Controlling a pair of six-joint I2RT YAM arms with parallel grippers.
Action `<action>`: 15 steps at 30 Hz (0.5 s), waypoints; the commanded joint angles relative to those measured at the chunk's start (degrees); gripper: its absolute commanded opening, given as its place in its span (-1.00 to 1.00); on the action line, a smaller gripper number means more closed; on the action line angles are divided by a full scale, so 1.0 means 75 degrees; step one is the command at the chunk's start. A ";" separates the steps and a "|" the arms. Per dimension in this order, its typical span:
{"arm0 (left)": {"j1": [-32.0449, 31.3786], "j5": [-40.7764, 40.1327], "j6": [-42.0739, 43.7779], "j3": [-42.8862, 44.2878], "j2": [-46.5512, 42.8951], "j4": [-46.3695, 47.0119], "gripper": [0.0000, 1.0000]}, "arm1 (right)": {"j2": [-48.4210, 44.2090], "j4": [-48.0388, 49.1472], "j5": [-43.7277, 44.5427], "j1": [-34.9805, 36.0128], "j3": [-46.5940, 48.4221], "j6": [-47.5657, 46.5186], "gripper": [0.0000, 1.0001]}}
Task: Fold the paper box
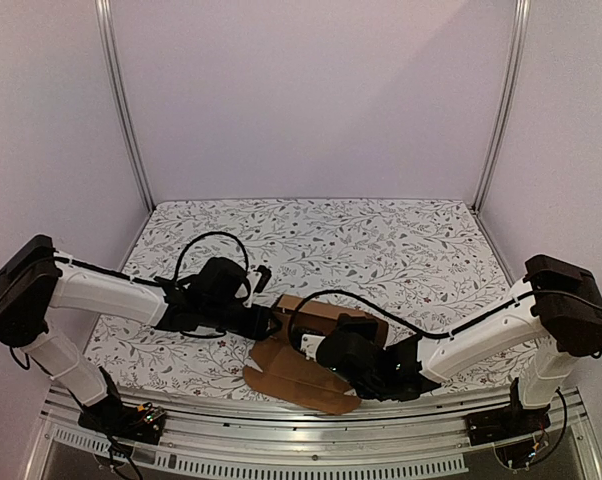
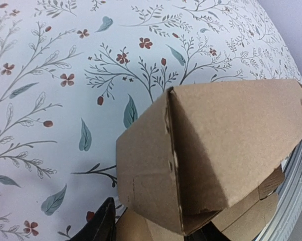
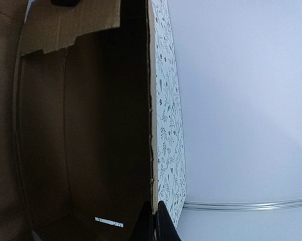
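The paper box (image 1: 331,318), a half-folded brown carton with flaps splayed flat, lies near the front middle of the floral table (image 1: 401,240), one wall pinched by the right gripper (image 3: 155,222), while the left gripper (image 1: 271,322) sits at its left end, grip impossible to tell.

Free room over the far table (image 1: 381,235); near edge crowded (paper box (image 1: 293,375), left arm (image 1: 111,290), right arm (image 1: 481,335)).
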 commanded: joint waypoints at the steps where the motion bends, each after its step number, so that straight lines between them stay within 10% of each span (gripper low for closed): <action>1: -0.0156 -0.0518 0.0240 0.0339 0.0336 -0.0123 -0.12 | 0.0080 -0.0026 -0.0055 0.0163 -0.0079 0.0218 -1.00; 15: -0.0634 -0.1547 0.0389 0.0662 0.0621 0.0046 -0.11 | 0.0376 -0.0485 -0.0045 0.0355 0.0164 0.0687 -1.00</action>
